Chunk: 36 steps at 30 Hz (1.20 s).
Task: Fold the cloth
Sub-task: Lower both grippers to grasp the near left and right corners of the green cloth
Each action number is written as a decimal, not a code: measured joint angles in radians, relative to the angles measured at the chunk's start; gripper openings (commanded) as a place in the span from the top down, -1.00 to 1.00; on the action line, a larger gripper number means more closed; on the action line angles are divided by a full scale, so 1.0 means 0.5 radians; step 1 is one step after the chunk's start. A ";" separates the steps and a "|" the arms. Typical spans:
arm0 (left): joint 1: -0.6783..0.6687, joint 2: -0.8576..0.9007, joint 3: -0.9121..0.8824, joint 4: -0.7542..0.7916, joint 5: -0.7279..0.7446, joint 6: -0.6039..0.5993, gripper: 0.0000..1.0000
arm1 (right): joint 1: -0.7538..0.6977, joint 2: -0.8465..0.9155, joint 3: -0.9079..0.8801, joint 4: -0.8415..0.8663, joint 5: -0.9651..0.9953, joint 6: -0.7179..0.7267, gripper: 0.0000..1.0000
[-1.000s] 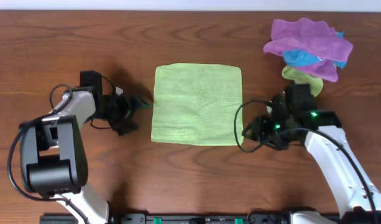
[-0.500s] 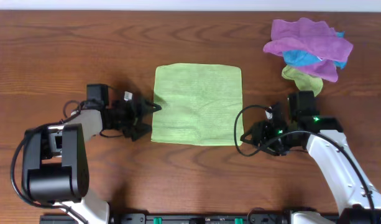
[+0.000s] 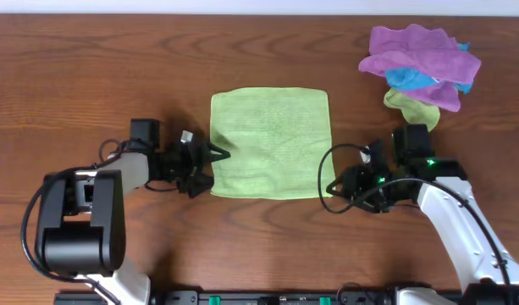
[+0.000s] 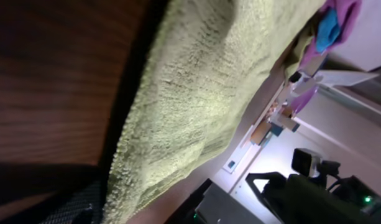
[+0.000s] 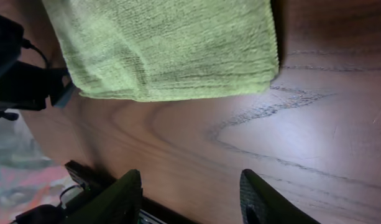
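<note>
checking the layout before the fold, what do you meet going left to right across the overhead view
left gripper → lime-green cloth → right gripper → pile of purple and blue cloths, set further back on the table

The left gripper [image 3: 211, 168] reaches the cloth [image 3: 272, 144]
It has slid right across the table, jaws spread wide, up to the cloth's near left corner.
</note>
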 measured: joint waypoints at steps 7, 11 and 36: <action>-0.088 0.008 -0.015 0.033 -0.082 -0.023 -0.06 | 0.000 0.000 0.000 0.002 0.018 0.000 -0.04; -0.115 0.024 -0.038 0.060 -0.188 -0.007 0.75 | 0.000 0.000 -0.001 0.019 0.037 0.000 -0.06; -0.036 0.049 -0.048 -0.033 -0.270 0.133 0.88 | 0.000 0.005 -0.495 0.748 0.225 0.113 -0.13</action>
